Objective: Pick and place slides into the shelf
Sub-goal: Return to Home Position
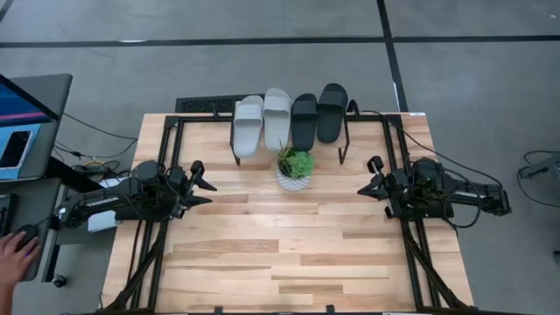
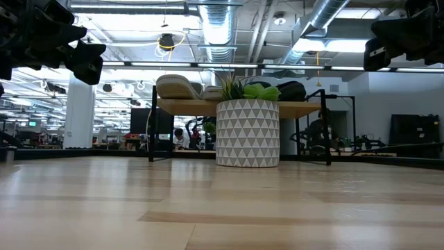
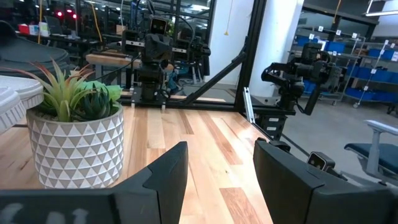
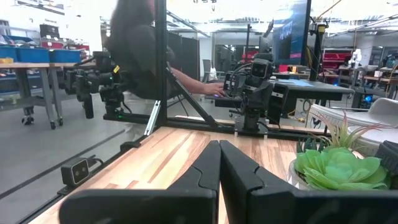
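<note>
Two light grey slides (image 1: 248, 125) (image 1: 277, 115) and two black slides (image 1: 304, 121) (image 1: 332, 112) lie side by side, soles down, on the shelf at the table's far edge. The shelf's plank (image 2: 187, 106) and a black leg (image 1: 344, 144) show. In the low view a grey slide (image 2: 177, 86) and a black slide (image 2: 291, 90) rest on the plank. My left gripper (image 1: 206, 183) hovers open at the table's left, empty; it also shows in the left wrist view (image 3: 219, 180). My right gripper (image 1: 364, 186) hovers shut at the table's right, empty; it also shows in the right wrist view (image 4: 220, 171).
A potted plant in a white patterned pot (image 1: 295, 169) stands on the table just in front of the shelf, between the two arms. A person's hand (image 1: 13, 254) and a monitor (image 1: 22, 122) are beyond the table's left edge. Bare wood tabletop (image 1: 289, 254) spreads toward the near edge.
</note>
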